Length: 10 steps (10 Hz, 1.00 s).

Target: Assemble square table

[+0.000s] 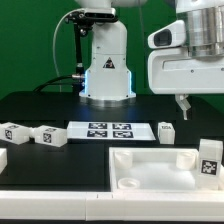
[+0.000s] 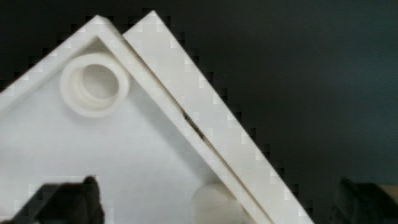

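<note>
The white square table top (image 1: pixel 150 168) lies at the front on the exterior view's right. One tagged leg (image 1: pixel 208 160) stands upright on its right part. Three more legs (image 1: pixel 15 133) (image 1: pixel 47 136) (image 1: pixel 165 131) lie loose on the black table. My gripper (image 1: pixel 183 102) hangs high above the top's far right side. In the wrist view a corner of the top (image 2: pixel 107 150) shows with its round hole (image 2: pixel 93 82) and raised rim (image 2: pixel 196 100). My gripper (image 2: pixel 214 205) is open, its dark fingers (image 2: pixel 63 205) set wide apart, and a blurred rounded pale shape (image 2: pixel 214 200) lies between them.
The marker board (image 1: pixel 100 130) lies flat in the middle of the table. The robot base (image 1: pixel 105 70) stands behind it. Another white part (image 1: pixel 3 158) shows at the exterior view's left edge. A white ledge (image 1: pixel 60 205) runs along the front.
</note>
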Available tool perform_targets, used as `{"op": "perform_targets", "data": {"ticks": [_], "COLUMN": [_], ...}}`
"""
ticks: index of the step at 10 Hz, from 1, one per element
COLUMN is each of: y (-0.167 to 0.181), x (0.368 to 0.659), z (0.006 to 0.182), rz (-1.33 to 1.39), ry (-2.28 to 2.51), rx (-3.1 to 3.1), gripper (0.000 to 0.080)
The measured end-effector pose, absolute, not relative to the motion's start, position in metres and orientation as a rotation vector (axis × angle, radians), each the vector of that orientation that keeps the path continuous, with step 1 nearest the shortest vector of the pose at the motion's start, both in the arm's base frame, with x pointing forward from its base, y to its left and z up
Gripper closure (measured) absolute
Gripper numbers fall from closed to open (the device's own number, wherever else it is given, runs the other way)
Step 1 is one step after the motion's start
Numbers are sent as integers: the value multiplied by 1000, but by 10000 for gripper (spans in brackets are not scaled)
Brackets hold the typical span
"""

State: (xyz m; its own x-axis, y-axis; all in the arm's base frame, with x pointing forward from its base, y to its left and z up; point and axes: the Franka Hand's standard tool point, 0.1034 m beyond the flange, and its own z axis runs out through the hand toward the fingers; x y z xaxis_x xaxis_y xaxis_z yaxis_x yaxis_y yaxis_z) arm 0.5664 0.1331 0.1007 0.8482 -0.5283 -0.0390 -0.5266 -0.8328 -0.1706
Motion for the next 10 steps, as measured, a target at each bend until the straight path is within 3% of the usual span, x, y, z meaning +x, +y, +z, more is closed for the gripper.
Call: {"op": "perform_targets", "data": {"ticks": [3,7,10], "y": [137,129,113], "x": [535,534,511], "z": [84,82,83], "rz": [-48,-10,316], "ry": [453,335,134], "rx": [-2974,-2991,-3013], "gripper": [151,151,151]}}
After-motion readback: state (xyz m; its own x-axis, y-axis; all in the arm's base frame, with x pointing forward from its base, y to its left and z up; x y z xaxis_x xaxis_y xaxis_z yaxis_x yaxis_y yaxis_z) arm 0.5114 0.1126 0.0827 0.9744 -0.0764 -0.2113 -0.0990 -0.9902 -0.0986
